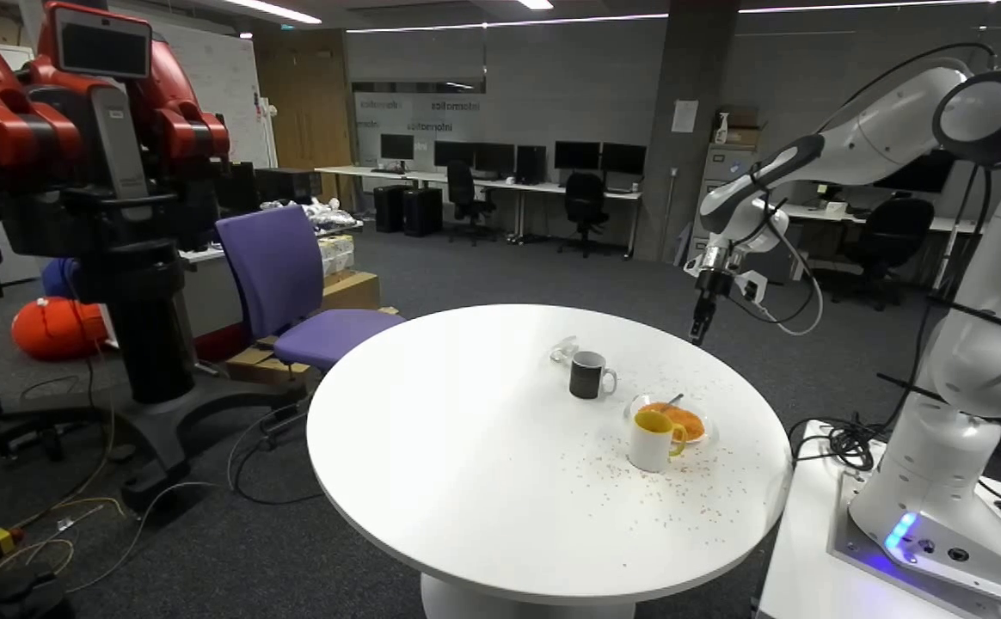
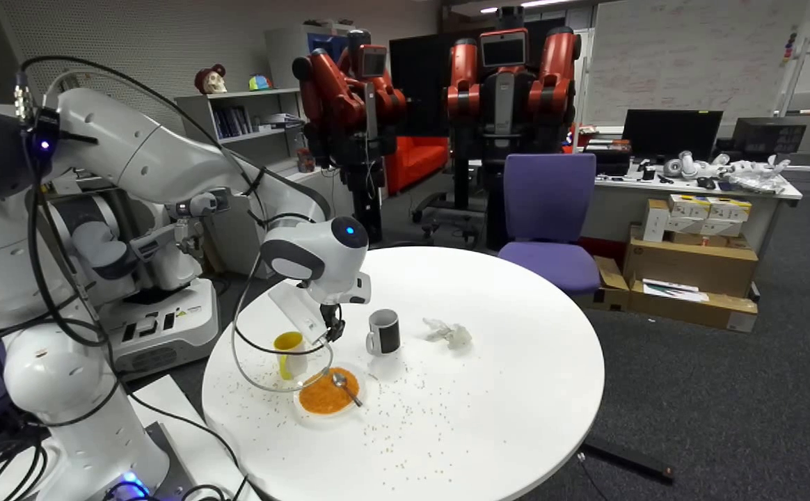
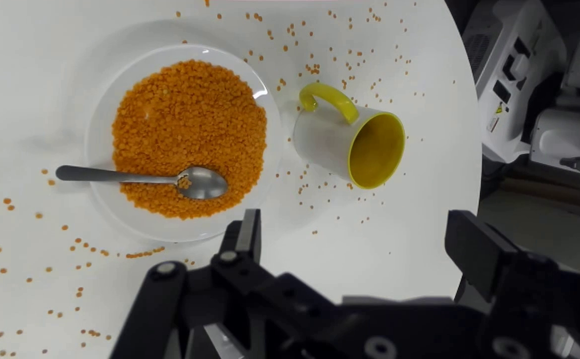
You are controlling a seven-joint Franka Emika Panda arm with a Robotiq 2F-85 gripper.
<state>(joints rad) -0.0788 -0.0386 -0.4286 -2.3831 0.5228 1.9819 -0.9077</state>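
My gripper [image 3: 355,213] stands open above the round white table, its fingers wide apart with nothing between them. Nearest to it in the wrist view is a white mug [image 3: 322,142] with a yellow handle and yellow inside. This mug stands upright in both exterior views. Beside it lies a white plate [image 3: 101,144] heaped with orange lentils [image 3: 185,114]. A metal spoon [image 3: 203,183] rests on the lentils, its handle reaching past the plate's rim. Farther off is a black and white mug [image 2: 385,335]. In an exterior view the gripper [image 1: 701,327] hangs high near the table's edge.
Crumpled clear plastic [image 2: 450,334] lies beyond the black mug. Loose lentils are scattered over the white table [image 1: 466,447] around the plate. A thin cable [image 2: 236,348] loops down from my wrist. A purple chair [image 1: 268,266] stands at the table's far side.
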